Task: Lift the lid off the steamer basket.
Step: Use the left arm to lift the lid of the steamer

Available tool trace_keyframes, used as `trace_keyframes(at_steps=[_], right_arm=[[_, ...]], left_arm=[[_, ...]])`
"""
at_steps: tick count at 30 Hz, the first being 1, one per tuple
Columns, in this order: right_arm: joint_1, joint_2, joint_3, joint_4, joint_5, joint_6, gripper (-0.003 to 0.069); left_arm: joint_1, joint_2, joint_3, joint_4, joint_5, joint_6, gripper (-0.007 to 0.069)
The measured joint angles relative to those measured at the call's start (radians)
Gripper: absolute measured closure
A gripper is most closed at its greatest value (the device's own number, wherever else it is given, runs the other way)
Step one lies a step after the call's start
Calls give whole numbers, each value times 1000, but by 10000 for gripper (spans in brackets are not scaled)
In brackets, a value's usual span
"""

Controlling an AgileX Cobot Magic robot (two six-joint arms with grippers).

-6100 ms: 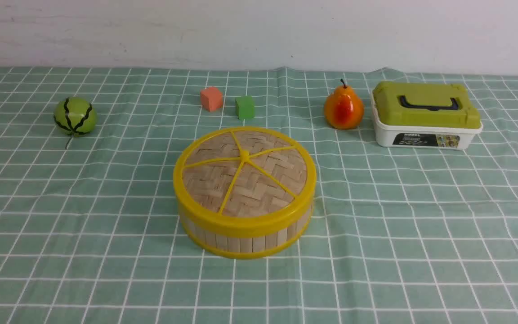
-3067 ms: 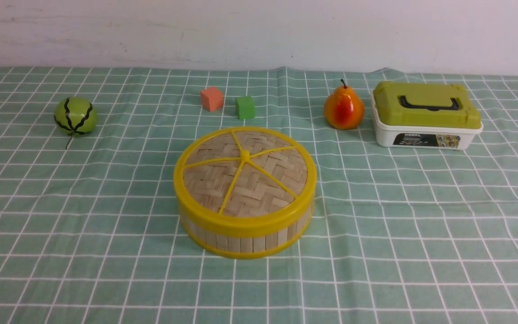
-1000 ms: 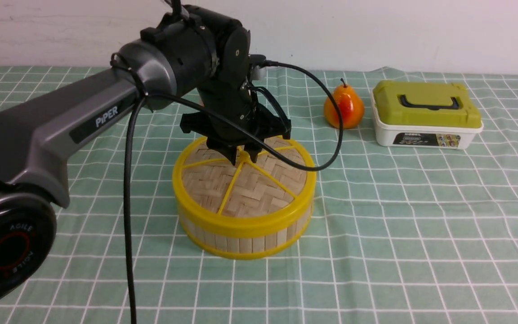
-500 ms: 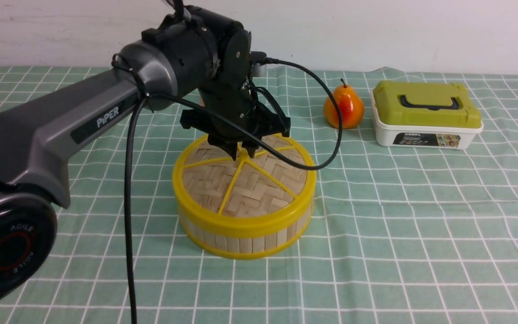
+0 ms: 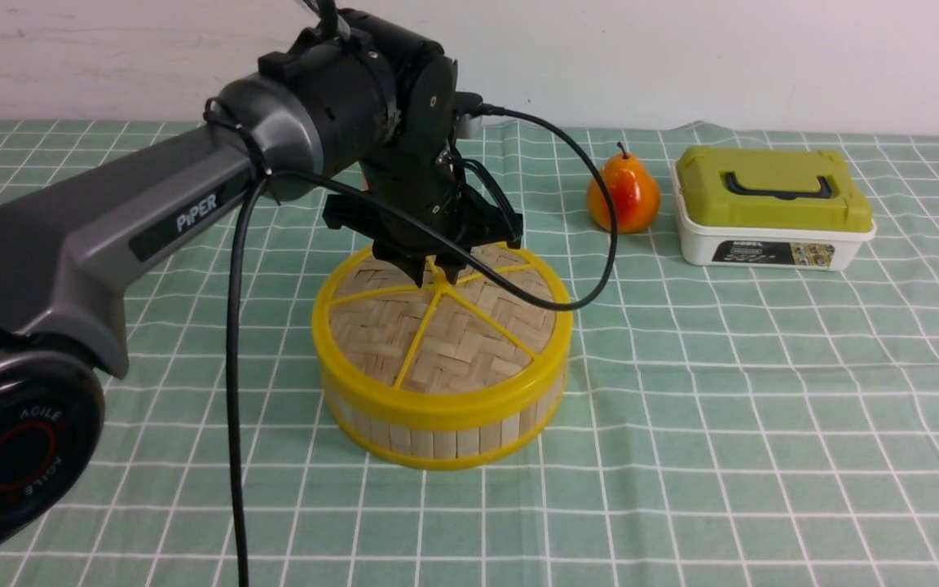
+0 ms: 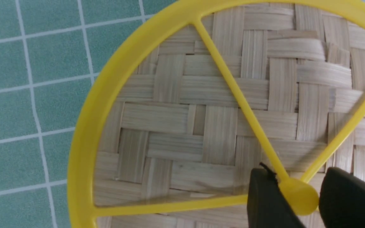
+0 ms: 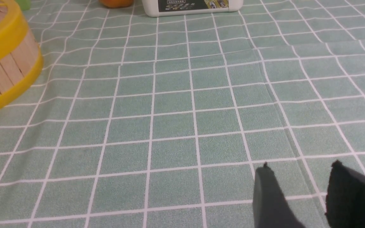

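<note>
The lid (image 5: 445,342) sits on the basket (image 5: 445,441), the landmark here. Directly above its middle, the left gripper (image 6: 291,198) has its fingers spread around the knob (image 6: 300,198); gripping seems in hand, calling for a squeeze, then a straight lift. Finger contact is unclear. The right gripper (image 7: 296,196), cut off, stands parted.

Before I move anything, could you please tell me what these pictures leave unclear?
- Inside of the steamer basket: covered by the lid in the front view.
- Red block: mostly behind the left arm in the front view.
- Pear: cut off by the picture's edge in the right wrist view.
- Smallest print on the box: too small in the front view.
</note>
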Motion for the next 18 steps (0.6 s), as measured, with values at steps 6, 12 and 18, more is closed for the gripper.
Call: trace_keyframes(at_steps=[6,12,18], right_arm=[[0,0,0,0,0,0,418],[0,0,0,0,0,0,418],[0,0,0,0,0,0,418]], left_arm=[[0,0,0,-17,0,0,386],[0,0,0,-31,-11,0,386],[0,0,0,-31,-22,0,386]])
